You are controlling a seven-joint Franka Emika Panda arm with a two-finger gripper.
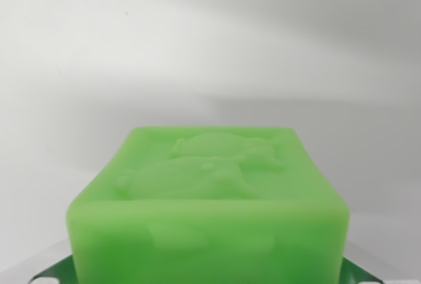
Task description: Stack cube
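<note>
Filling the near, lower half of the wrist view, a translucent green plastic cube [209, 215] with rounded edges sits directly below the camera, its top face bearing a raised relief of rounded shapes. Slivers of grey metal with green reflections [47, 272] peek out at the cube's lower left and lower right corners, touching its sides; whether these are gripper fingers clamped on the block cannot be told. Beyond the cube, a plain, blurred white surface [197, 47] stretches to the far edge.
</note>
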